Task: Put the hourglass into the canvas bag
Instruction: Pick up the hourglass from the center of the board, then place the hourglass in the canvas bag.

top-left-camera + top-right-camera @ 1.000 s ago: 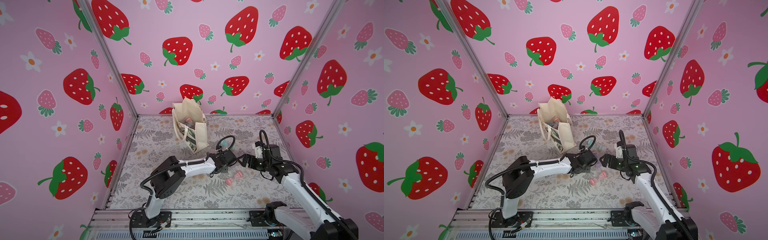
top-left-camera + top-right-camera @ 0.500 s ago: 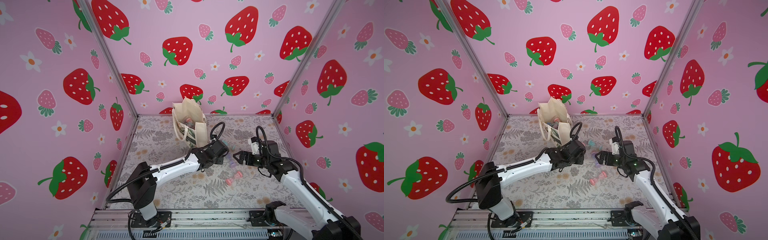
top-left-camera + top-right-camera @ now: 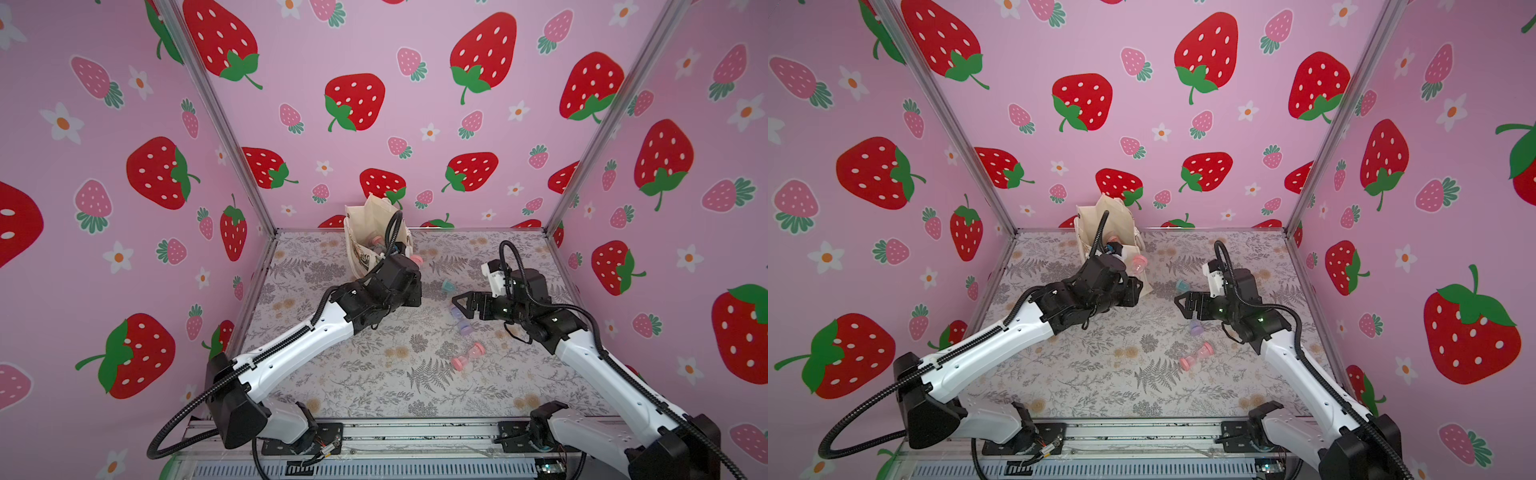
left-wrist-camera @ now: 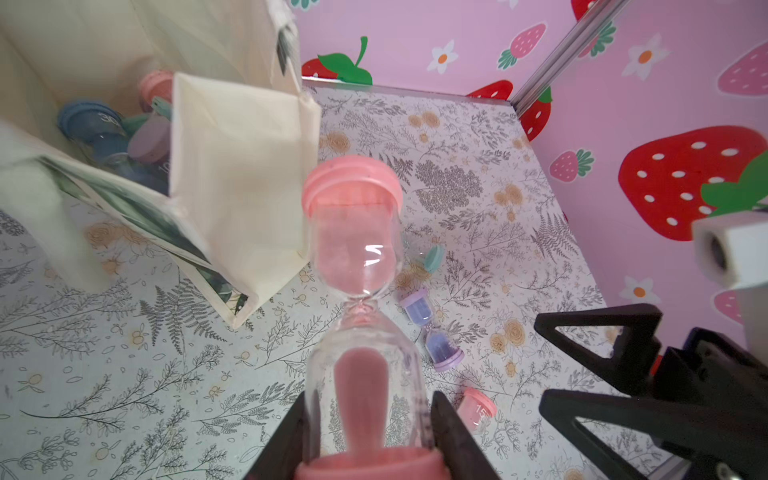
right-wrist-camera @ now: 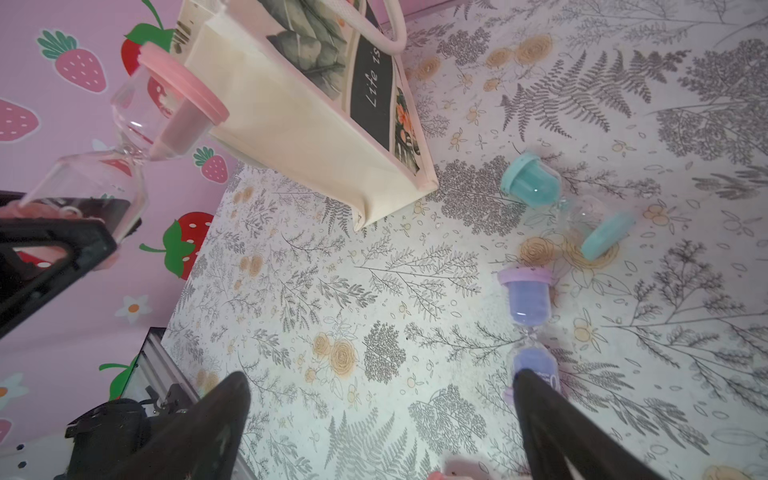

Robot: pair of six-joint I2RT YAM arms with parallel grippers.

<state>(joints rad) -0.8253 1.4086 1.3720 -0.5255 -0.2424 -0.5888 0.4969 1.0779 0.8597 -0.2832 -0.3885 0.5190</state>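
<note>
Left gripper (image 4: 365, 419) pinches the pink hourglass (image 4: 357, 249), aloft just beside the canvas bag (image 4: 237, 166).
In a top view the bag stands at its 10 o'clock, cream end wall between. At 4 o'clock lie the teal hourglass (image 3: 448, 286), then the spread right gripper (image 3: 457, 307) over the purple hourglass (image 3: 465, 330). A second pink hourglass (image 3: 467, 358) lies at 5.

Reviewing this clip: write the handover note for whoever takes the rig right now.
Left gripper: shut on the pink hourglass, held in the air beside the canvas bag, at its narrow side, not yet over the opening.
Right gripper: open, empty, high over the table, one finger above the purple hourglass.
Done: the bag stands open with a blue hourglass and others inside.
Left: put the held one in. The purple one, the teal hourglass and the small pink hourglass lie loose on the table.
</note>
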